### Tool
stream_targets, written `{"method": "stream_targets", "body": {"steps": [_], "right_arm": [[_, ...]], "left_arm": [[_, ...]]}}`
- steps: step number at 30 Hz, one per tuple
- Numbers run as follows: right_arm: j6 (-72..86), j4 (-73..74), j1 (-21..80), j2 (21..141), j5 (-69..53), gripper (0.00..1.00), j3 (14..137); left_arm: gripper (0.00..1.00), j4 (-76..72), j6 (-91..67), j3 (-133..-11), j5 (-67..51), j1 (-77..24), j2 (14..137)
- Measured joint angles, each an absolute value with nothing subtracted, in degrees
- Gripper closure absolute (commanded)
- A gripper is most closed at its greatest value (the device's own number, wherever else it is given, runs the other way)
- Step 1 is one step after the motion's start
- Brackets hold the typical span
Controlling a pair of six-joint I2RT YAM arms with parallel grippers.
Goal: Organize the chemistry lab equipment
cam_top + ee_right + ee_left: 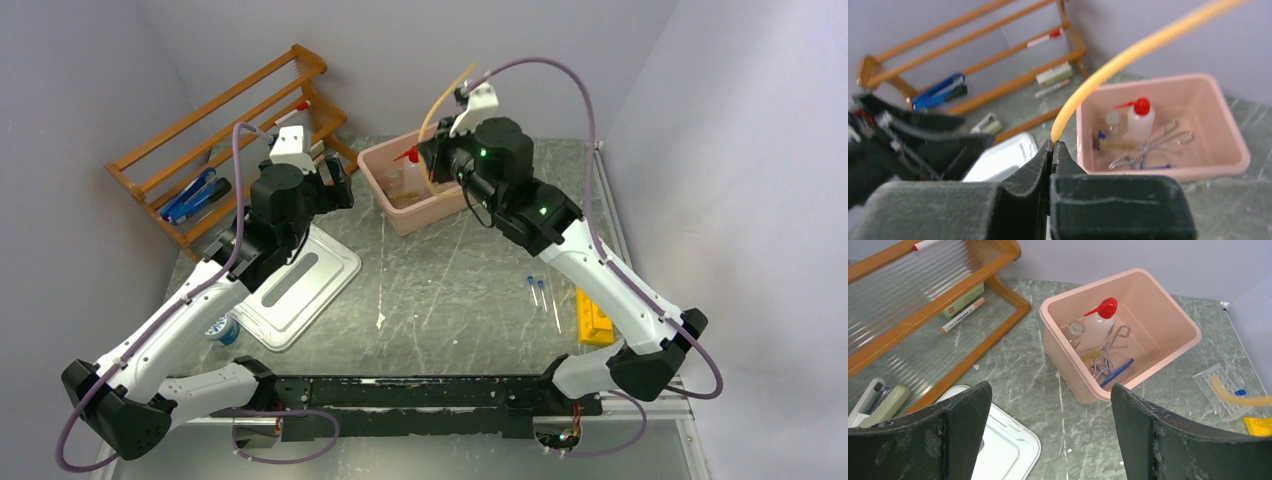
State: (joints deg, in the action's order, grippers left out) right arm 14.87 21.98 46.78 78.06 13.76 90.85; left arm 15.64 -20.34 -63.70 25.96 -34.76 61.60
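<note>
- Right pincer (pixel 1052 146): jaws closed tight on the tan rubber tubing (pixel 1128 52), with no gap visible between the pads.
- The tubing is gripped partway along its length. From there one part arcs upward and the other hangs below, clear of the counter (pixel 450 280). It is held in the air above the pink tub (pixel 380 160).
- Left pincer (pixel 1048 390): jaws spread wide with nothing between them. It hangs above the counter, beside the white lid (pixel 300 280) and facing the tub.
- Inside the tub, the white red-capped squeeze bottle (pixel 1098 325) stands against the far wall. The metal tongs (pixel 1113 342) lie just beside it. A blue-framed clear item (pixel 1118 371) lies on the bottom, too indistinct to identify with confidence.
- Two blue-capped clear tubes (pixel 537 290) lie loose on the counter to the right, well apart from the tub.
- The yellow tube rack (pixel 594 318) lies near them at the right edge, next to the right arm.
- The orange wooden shelf rack (pixel 220 110) stands at the far left corner, with markers and a blue tool on its shelves.
</note>
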Motion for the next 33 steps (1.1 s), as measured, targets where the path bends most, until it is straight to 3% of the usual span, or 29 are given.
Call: {"method": "stream_targets", "body": {"steps": [15,26,33], "right_arm": [[12.8,6.2,35.0,91.8,12.5,1.00,102.0],[16.8,-3.6,32.4,101.4,12.2,1.00,100.4],[19.4,-6.1,32.4,102.1,12.1,1.00,92.1]], "left_arm": [[0.08,14.4,-21.9,-63.8,25.3,-34.7,64.1],[0.08,14.4,-21.9,-63.8,25.3,-34.7,64.5],[0.08,14.5,-21.8,-63.8,25.3,-34.7,65.3]]}}
